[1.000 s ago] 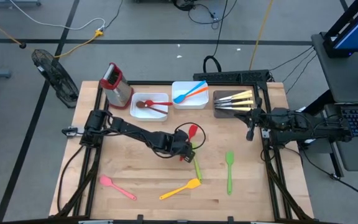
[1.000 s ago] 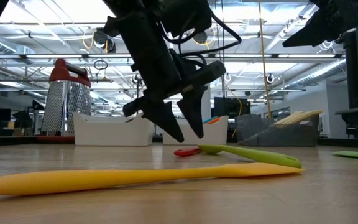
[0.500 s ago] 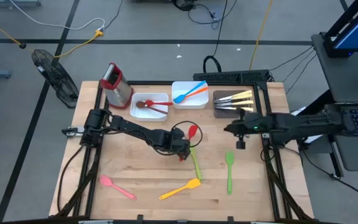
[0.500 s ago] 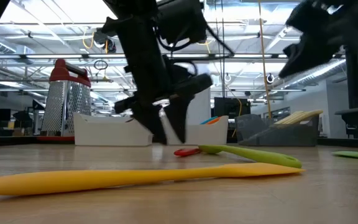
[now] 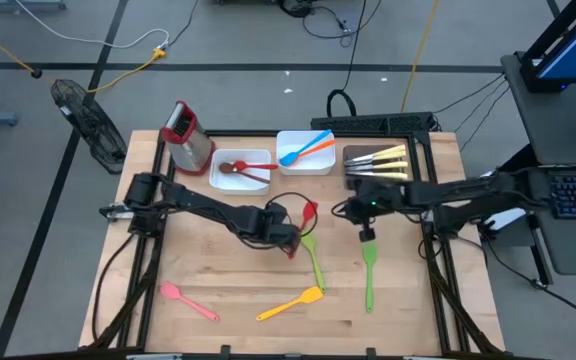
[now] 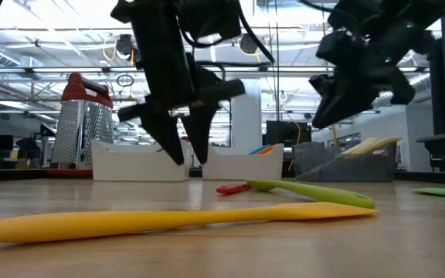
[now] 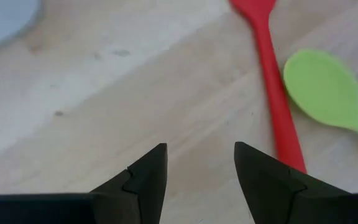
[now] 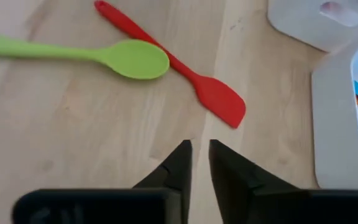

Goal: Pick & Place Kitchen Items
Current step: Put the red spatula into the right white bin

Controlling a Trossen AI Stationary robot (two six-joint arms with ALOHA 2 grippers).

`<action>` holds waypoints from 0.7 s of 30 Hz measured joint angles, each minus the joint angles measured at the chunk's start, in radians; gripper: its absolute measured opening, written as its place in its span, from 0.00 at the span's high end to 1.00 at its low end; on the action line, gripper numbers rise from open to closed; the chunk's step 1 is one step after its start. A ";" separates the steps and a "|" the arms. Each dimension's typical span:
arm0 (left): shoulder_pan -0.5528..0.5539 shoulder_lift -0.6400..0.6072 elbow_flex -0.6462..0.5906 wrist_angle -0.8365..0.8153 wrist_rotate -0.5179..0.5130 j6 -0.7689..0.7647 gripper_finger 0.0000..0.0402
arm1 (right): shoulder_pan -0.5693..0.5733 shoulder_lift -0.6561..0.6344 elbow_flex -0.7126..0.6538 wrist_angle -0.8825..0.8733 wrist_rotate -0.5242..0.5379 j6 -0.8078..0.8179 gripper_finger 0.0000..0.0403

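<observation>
High view: wooden table (image 5: 228, 270) | left pincer (image 5: 290, 240) open, empty | right pincer (image 5: 366, 236) slightly parted, empty

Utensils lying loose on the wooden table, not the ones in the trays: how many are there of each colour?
Red spatula: 1
Green spoons: 2
Yellow spatula: 1
Pink spatula: 1
Total: 5

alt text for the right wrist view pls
The right pincer, fingers slightly apart and empty, hovers over a wooden table facing a red spatula crossed by a green spoon; white trays sit beyond.
</observation>
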 joint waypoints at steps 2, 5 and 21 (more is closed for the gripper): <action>0.002 -0.036 -0.017 0.001 -0.011 0.000 0.52 | -0.009 0.054 0.026 0.001 0.000 -0.037 0.83; 0.002 -0.107 -0.063 0.011 -0.031 -0.004 0.52 | -0.020 0.134 0.070 -0.001 0.000 -0.084 0.77; -0.026 -0.256 -0.236 0.266 -0.028 0.008 0.52 | -0.031 0.512 0.382 -0.049 -0.009 -0.367 0.64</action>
